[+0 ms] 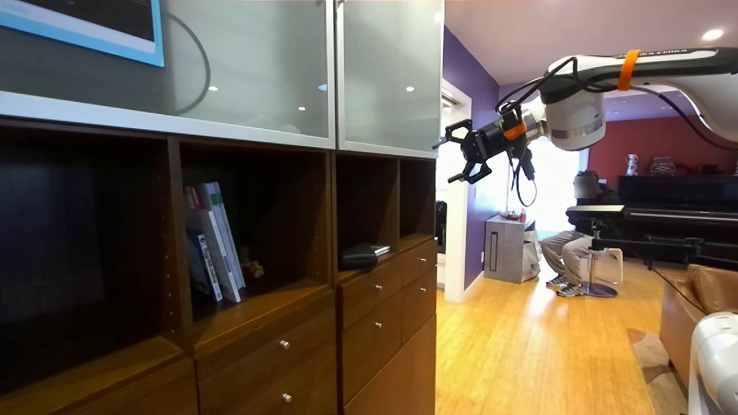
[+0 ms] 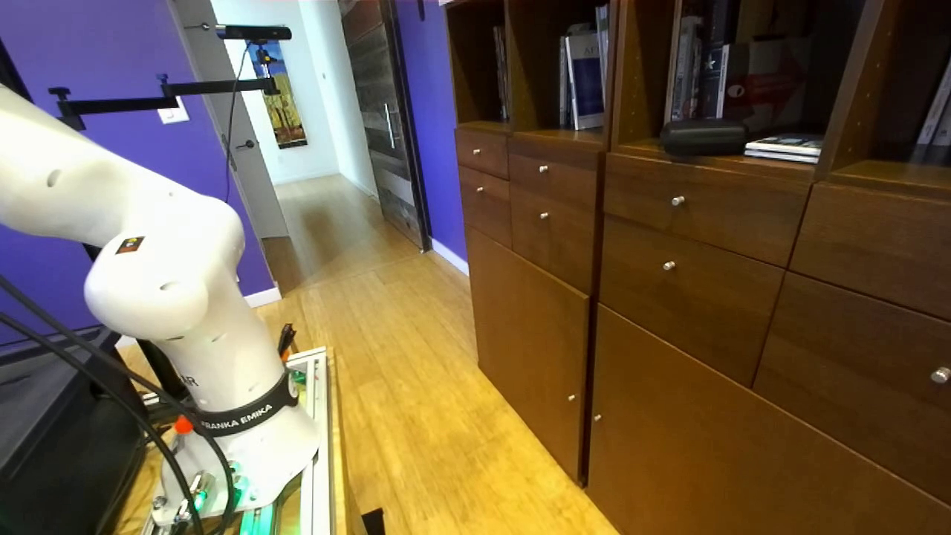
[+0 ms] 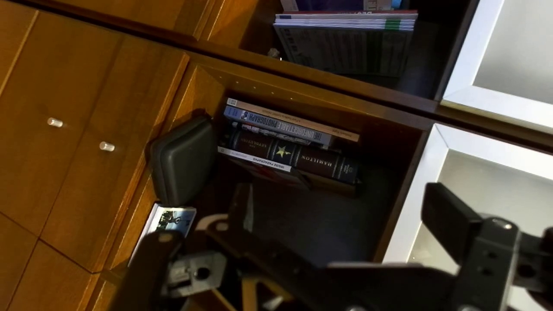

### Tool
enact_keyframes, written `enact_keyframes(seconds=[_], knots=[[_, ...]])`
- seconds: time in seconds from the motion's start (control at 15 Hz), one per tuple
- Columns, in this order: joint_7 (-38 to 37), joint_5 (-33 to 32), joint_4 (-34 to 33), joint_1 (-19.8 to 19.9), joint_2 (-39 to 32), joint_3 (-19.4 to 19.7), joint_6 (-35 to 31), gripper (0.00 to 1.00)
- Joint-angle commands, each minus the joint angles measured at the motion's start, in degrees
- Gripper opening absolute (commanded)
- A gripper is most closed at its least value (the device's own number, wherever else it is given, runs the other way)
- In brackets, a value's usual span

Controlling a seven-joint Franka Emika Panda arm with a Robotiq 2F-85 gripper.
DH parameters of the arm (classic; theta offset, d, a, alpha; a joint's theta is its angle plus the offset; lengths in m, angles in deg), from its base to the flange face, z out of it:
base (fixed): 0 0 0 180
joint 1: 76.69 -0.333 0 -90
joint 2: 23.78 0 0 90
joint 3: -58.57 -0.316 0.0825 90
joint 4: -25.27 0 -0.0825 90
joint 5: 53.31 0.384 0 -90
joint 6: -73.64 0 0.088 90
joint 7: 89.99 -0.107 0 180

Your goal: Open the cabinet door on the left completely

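Observation:
In an exterior view, the cabinet door, a wide frosted-glass panel in a silver frame, lies closed and flush on the dark brown cabinet. A corner of that door shows at the wrist view's upper right. Beside it sits the narrower glass panel, also closed. My gripper is open with nothing between its fingers, seen past the narrower panel's outer edge. From the wrist, the gripper faces the cubby under the narrower panel, one finger overlapping that panel, apart from the wide door.
Books and a black case sit in the facing cubby. Drawers with small knobs line the cabinet below. A seated person is in the background, and a leather sofa stands at the right.

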Motion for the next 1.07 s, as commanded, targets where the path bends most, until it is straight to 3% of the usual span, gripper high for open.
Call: enact_keyframes(seconds=[0.0, 1.0], knots=[[0.6, 1.1, -0.3, 1.7, -0.3, -1.0, 0.8, 1.0], [-0.5, 0.9, -1.3, 2.1, -0.4, -1.5, 0.3, 1.0]])
